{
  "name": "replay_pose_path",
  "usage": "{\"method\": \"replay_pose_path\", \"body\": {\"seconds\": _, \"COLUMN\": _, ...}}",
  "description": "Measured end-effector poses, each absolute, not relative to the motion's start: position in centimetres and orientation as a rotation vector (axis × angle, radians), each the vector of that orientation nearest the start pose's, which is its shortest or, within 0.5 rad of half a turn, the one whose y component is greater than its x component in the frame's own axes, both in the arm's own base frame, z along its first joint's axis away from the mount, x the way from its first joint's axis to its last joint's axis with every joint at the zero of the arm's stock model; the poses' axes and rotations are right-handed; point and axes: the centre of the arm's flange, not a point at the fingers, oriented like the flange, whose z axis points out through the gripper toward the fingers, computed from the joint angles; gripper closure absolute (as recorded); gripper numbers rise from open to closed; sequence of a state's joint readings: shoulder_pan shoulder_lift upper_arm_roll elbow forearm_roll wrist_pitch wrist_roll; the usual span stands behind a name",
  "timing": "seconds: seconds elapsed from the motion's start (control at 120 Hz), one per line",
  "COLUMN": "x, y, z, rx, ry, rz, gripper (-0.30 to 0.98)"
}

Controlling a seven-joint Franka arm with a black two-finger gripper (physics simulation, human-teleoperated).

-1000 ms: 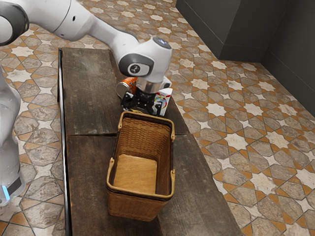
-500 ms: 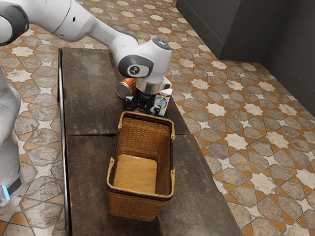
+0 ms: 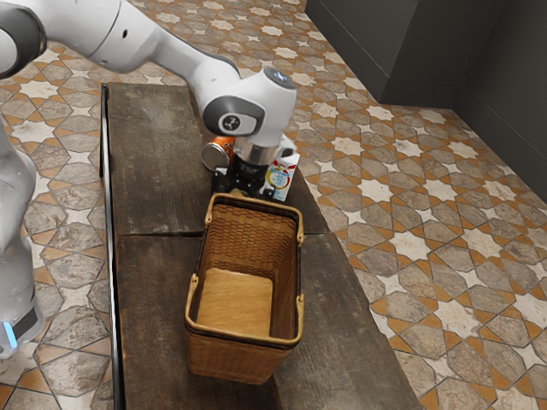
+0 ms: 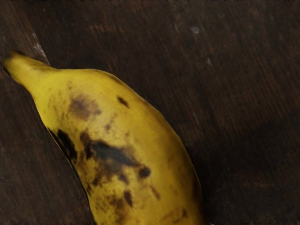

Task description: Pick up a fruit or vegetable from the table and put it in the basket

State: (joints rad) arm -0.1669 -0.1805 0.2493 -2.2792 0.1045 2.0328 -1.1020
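**Gripper (image 3: pixel 245 189) reaching down low, banana (image 4: pixel 117 140) lying right under the hand**

So the dark wooden table (image 3: pixel 162 162) is stretching out beneath the jaws and well past them on the near side. The white arm (image 3: pixel 175 60) is coming in from the exterior view's upper left, its forearm sloping down to the wrist, and the hand is pointing pretty much straight down, sitting close to the tabletop. The wicker basket (image 3: pixel 235 354) is standing just beside the jaws on the camera's side, its rim partly covering them. An orange can (image 3: pixel 224 143) is lying near them toward the exterior view's left, and a white carton (image 3: pixel 281 178) is standing next to them toward the right. The spotty yellow banana is resting on the wood below the hand. Honestly can't tell whether the jaws are standing wide or narrow, or holding it.
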Motion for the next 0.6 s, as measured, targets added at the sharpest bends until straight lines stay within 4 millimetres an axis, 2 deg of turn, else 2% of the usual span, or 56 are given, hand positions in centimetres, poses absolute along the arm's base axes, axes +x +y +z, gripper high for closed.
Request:
{"method": "replay_pose_path", "body": {"seconds": 0.133, "x": 47.5, "y": 4.6, "z": 43.3, "rx": -2.597, "ry": -1.639, "rz": 0.062, "gripper": 0.53}}
{"method": "replay_pose_path", "body": {"seconds": 0.342, "x": 47.2, "y": 4.7, "z": 46.8, "rx": -2.607, "ry": -1.666, "rz": 0.082, "gripper": 0.53}}
{"method": "replay_pose_path", "body": {"seconds": 0.45, "x": 47.7, "y": 4.8, "z": 50.6, "rx": -2.616, "ry": -1.689, "rz": 0.073, "gripper": 0.54}}
{"method": "replay_pose_path", "body": {"seconds": 0.55, "x": 48.3, "y": 4.4, "z": 56.4, "rx": -2.648, "ry": -1.696, "rz": 0.003, "gripper": 0.53}}
{"method": "replay_pose_path", "body": {"seconds": 0.6, "x": 48.2, "y": 4.2, "z": 58.5, "rx": -2.657, "ry": -1.699, "rz": -0.013, "gripper": 0.53}}
